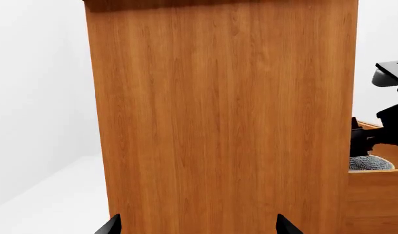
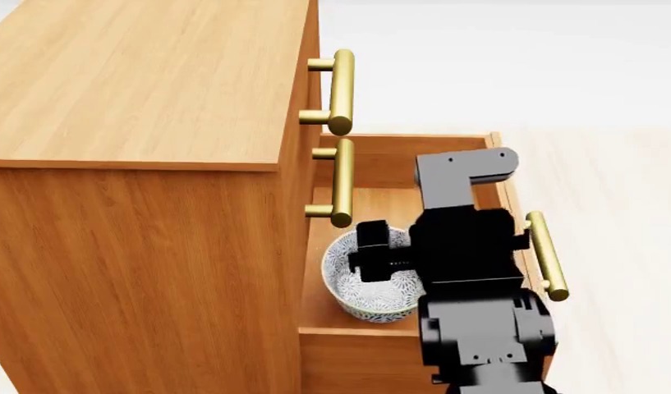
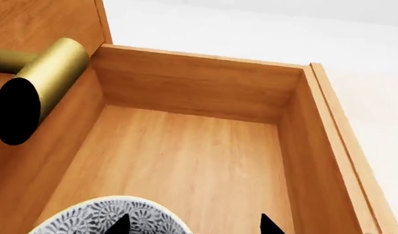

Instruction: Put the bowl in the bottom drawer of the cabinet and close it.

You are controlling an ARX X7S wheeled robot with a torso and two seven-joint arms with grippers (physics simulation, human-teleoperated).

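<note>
The honey-brown cabinet [image 2: 138, 82] fills the left of the head view. Its bottom drawer [image 2: 379, 205] is pulled out, brass bar handle [image 2: 545, 256] on its front. The patterned bowl [image 2: 368, 300] stands upright on the drawer floor, near the corner closest to me. My right gripper [image 2: 370, 254] hangs over the bowl, open. In the right wrist view the right gripper [image 3: 195, 225] straddles the bowl [image 3: 88, 219] rim, one fingertip over the bowl and one over the bare drawer [image 3: 185, 161] floor. My left gripper [image 1: 197, 226] is open, facing the cabinet [image 1: 218, 122] side panel.
The two upper drawers are shut; their brass handles [image 2: 342, 90] [image 2: 342, 182] jut out over the open drawer beside my right arm. The middle handle's end [image 3: 46, 78] shows close by in the right wrist view. Pale floor surrounds the cabinet.
</note>
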